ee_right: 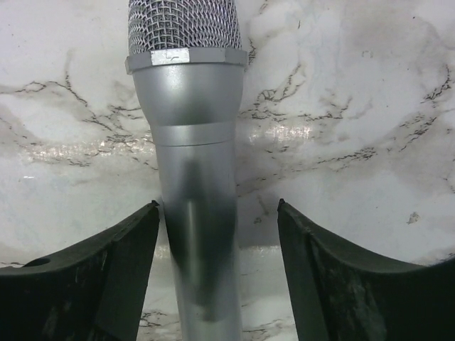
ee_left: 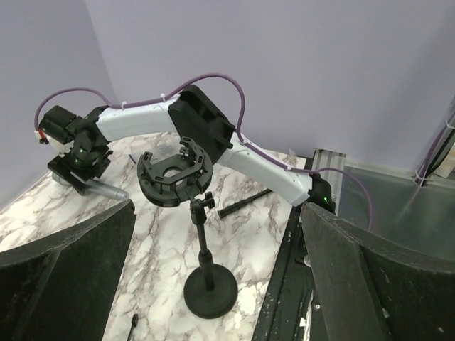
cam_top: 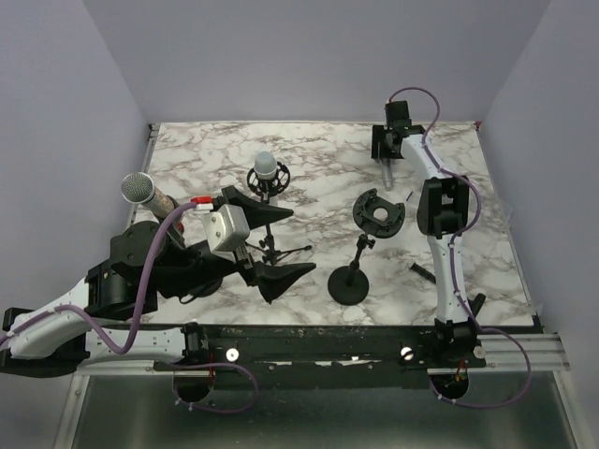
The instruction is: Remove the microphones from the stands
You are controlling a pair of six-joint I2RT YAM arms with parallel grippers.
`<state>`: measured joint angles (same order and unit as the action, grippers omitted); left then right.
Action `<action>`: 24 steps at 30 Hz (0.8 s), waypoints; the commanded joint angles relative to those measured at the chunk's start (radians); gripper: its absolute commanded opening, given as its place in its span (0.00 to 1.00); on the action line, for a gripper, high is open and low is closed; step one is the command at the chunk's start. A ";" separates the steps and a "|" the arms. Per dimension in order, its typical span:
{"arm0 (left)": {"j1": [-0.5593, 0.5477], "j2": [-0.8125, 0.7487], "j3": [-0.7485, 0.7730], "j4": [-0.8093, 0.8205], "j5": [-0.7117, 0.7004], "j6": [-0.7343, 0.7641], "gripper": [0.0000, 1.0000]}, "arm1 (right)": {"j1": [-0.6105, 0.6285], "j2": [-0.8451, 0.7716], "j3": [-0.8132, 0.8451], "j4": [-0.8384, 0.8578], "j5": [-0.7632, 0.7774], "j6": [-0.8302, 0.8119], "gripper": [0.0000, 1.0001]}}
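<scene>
A silver microphone (ee_right: 195, 142) with a mesh head lies on the marble table between the open fingers of my right gripper (ee_right: 217, 206), close to the left finger (ee_right: 106, 270). In the top view this gripper (cam_top: 387, 154) is at the far back right, with the microphone (cam_top: 385, 173) just below it. The empty black stand (cam_top: 350, 281) with its round shock mount (cam_top: 379, 211) is at centre right, and also shows in the left wrist view (ee_left: 206, 249). My left gripper (cam_top: 301, 241) is wide open and empty, left of the stand.
A second microphone (cam_top: 267, 168) sits in a shock mount on a small tripod (cam_top: 276, 249) by the left gripper. A third microphone (cam_top: 142, 190) pokes up at the left. A short black rod (cam_top: 421, 271) lies near the right arm. Walls enclose the table.
</scene>
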<state>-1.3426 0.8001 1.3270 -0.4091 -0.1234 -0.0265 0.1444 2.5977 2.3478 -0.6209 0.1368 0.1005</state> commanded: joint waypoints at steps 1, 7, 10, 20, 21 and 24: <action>0.002 -0.016 -0.016 -0.008 -0.033 -0.006 0.99 | -0.002 0.029 0.024 -0.022 0.004 -0.004 0.73; 0.002 -0.021 -0.033 0.003 -0.025 -0.023 0.99 | 0.000 -0.014 0.183 -0.118 -0.001 -0.010 0.84; 0.002 -0.025 -0.058 0.022 -0.031 -0.028 0.99 | -0.001 -0.149 0.122 -0.086 -0.004 -0.003 1.00; 0.003 -0.003 -0.101 0.044 -0.092 -0.105 0.99 | 0.000 -0.714 -0.346 -0.004 -0.103 0.210 1.00; 0.002 -0.001 -0.107 0.047 -0.102 -0.118 0.99 | -0.001 -0.793 -0.436 0.029 -0.128 0.235 1.00; 0.008 0.017 -0.117 0.053 -0.120 -0.153 0.99 | 0.000 -0.976 -0.663 0.120 -0.233 0.325 1.00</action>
<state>-1.3426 0.7994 1.2312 -0.3820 -0.1867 -0.1123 0.1444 1.7660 1.9133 -0.5842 0.0471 0.2836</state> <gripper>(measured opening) 0.984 0.998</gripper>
